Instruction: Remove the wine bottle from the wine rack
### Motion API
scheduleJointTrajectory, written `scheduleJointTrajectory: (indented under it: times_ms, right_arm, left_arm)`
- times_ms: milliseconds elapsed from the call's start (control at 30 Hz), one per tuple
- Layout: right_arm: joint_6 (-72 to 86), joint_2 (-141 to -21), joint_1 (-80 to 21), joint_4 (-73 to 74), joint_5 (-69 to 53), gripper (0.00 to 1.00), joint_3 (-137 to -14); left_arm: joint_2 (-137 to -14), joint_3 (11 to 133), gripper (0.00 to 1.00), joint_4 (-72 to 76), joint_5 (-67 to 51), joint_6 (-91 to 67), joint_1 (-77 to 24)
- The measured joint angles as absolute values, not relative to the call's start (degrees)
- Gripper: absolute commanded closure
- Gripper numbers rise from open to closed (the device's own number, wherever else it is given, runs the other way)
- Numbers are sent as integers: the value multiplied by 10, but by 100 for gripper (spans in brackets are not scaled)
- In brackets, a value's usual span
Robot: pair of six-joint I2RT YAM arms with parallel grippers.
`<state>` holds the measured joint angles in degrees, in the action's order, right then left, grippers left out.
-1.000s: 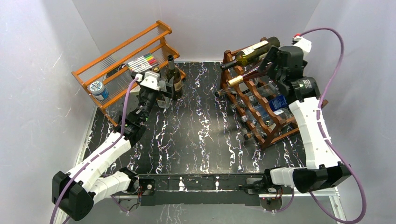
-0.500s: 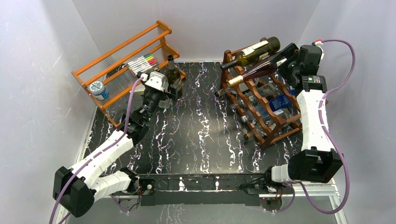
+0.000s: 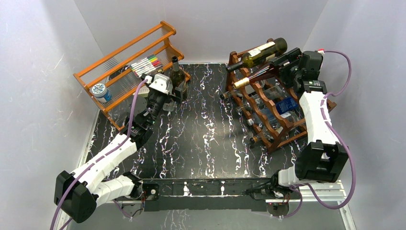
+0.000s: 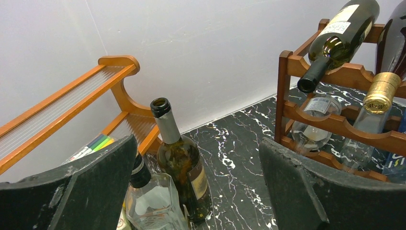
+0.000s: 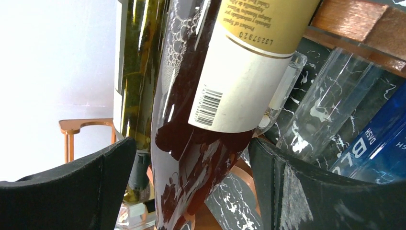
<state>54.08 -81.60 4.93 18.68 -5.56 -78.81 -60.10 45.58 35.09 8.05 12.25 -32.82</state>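
Note:
The dark reddish-brown wine rack [image 3: 275, 128] stands at the right with several bottles lying in it. A red wine bottle [image 3: 258, 76] with a gold cap lies in an upper tier, tilted. My right gripper [image 3: 281, 62] is open with its fingers on either side of that bottle's lower body [image 5: 191, 143]; a gap shows on the left side. In the right wrist view the gripper [image 5: 191, 191] straddles it. My left gripper [image 3: 167, 99] is open and empty beside an upright dark bottle [image 3: 178, 79]. In the left wrist view this gripper [image 4: 198, 191] faces that bottle [image 4: 184, 167].
A green bottle [image 3: 258, 51] lies on the rack's top tier, close beside the red one [image 5: 136, 72]. A blue-labelled bottle [image 3: 285, 105] and clear bottles fill lower tiers. An orange rack [image 3: 124, 52] holds markers [image 3: 146, 63] and a jar [image 3: 100, 91]. A clear glass bottle [image 4: 153, 201] stands by the left gripper.
My right wrist swung out to the right behind the rack, then came back so its fingers straddle the red wine bottle's base. The left gripper shifted slightly right toward the upright bottle.

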Motion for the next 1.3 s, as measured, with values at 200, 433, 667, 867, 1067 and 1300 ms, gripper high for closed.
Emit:
scheduleJointTrajectory:
  times_ms: [200, 433, 667, 867, 1067, 1300]
  right_arm:
    - [576, -819, 49, 154, -53, 2, -764]
    - [605, -830, 49, 116, -58, 2, -745]
    - [640, -834, 49, 50, -68, 2, -706]
    - [667, -839, 49, -11, -77, 2, -675]
    - [694, -839, 48, -51, -84, 2, -654]
    - [719, -839, 41, -77, -93, 3, -643]
  left_arm:
    - [-601, 456, 2, 351, 81, 124, -329]
    - [-601, 456, 2, 351, 80, 124, -330]
    - [-602, 456, 2, 351, 79, 124, -331]
    - [-603, 456, 2, 351, 77, 124, -331]
    - [-604, 456, 2, 351, 75, 124, -331]
    - [-604, 456, 2, 351, 70, 124, -332]
